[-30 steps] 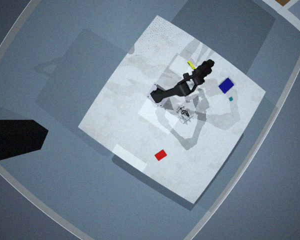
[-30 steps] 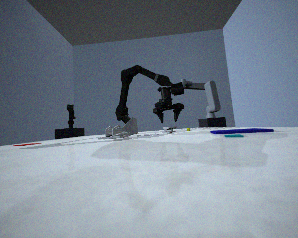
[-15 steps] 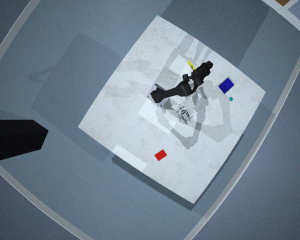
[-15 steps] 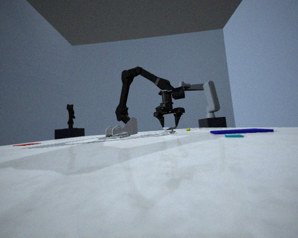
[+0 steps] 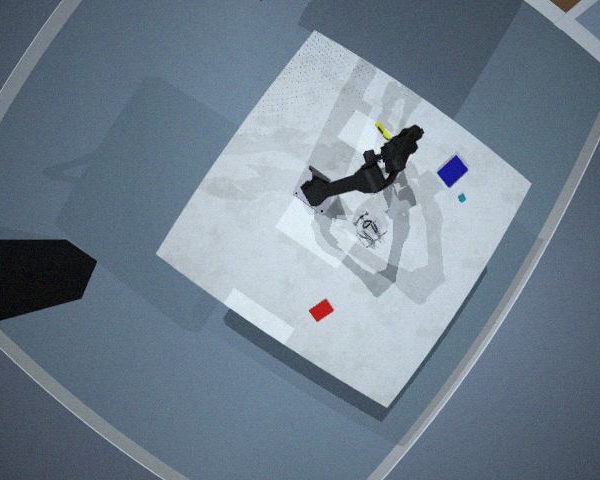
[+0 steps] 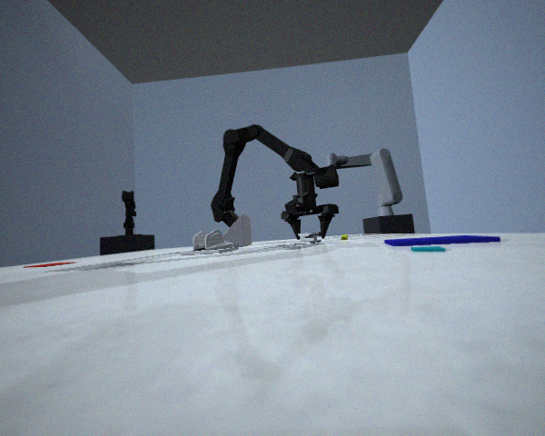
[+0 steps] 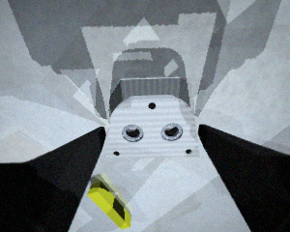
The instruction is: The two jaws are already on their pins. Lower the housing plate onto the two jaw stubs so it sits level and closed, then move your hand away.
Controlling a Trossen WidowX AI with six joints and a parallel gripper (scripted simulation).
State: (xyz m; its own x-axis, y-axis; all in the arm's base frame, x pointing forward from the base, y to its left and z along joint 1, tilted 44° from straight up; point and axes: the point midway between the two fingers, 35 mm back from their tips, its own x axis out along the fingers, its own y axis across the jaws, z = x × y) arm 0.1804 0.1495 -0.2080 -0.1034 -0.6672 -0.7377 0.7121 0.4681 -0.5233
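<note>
The housing plate is pale and ribbed, with two ringed holes and three small dark holes. My gripper is open, its fingertips low on either side of the plate with nothing clamped between them. In the top view the arm hides the plate. A pale structure with thin dark outlines lies on the table beside the arm; in the exterior view a structure with upright rounded pieces shows left of the gripper. I cannot tell whether these are the jaws; the pins and stubs cannot be made out.
A yellow block lies close to the gripper. A blue slab, a small teal piece and a red slab lie farther off. Two other arms stand in the background.
</note>
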